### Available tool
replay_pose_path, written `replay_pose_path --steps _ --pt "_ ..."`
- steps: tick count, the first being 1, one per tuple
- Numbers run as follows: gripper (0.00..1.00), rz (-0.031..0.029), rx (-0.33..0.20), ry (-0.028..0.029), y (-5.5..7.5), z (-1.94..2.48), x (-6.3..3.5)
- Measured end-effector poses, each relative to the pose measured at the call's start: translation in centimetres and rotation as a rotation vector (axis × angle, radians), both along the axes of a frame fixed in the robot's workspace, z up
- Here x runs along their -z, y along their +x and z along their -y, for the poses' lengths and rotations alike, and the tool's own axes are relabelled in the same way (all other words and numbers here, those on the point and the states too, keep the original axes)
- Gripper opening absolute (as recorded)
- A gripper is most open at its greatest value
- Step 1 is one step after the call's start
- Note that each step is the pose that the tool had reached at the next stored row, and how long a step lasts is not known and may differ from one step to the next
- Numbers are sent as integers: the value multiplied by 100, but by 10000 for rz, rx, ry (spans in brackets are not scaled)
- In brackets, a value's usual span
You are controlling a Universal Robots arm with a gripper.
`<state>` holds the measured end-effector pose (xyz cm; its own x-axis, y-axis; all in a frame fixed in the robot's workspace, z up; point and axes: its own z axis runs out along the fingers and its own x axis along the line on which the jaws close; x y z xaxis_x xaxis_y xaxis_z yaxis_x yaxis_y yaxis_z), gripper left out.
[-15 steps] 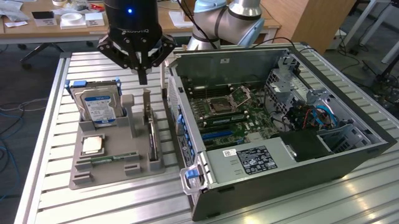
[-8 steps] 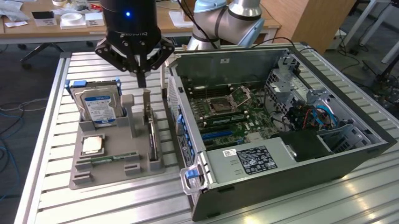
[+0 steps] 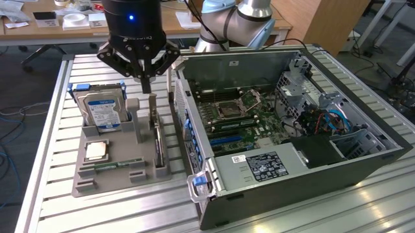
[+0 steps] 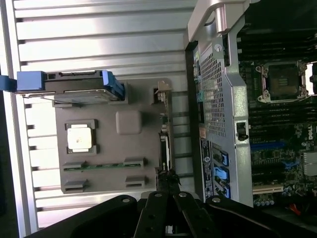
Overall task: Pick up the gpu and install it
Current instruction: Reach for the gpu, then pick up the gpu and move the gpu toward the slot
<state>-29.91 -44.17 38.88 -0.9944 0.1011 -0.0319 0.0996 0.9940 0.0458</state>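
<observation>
Directly beneath the gripper [image 3: 146, 87] stands the gpu [image 3: 157, 138], set on its long edge in the slot of the grey fixture tray [image 3: 116, 183] that lies nearest the open computer case [image 3: 372, 158]. The jaws are pressed together to a single point and carry nothing. They aim straight down at the card, well short of its far end, where its metal bracket rises; they do not touch that bracket. The card's long axis runs parallel to the case's side wall, from the bracket end toward the tray's near edge in the exterior view. In the wrist view the card appears edge-on, a thin strip leading away from the gripper, so the closed jaws sit in line with it. Hard drive [image 3: 100, 111], processor [image 3: 97, 150] and memory stick [image 3: 120, 164] occupy the tray's other seats, toward the exterior view's left. By this showing the pick-up is not yet made, and the card stands apart from the motherboard [image 3: 243, 121].
</observation>
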Motion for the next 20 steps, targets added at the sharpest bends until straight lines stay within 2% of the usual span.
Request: replay_pose_path --steps 9,16,20 --pt "11 0 1 1 -15 5 8" --pt "11 -1 1 -36 -15 4 25" --pt "11 -1 1 -39 -15 4 26"
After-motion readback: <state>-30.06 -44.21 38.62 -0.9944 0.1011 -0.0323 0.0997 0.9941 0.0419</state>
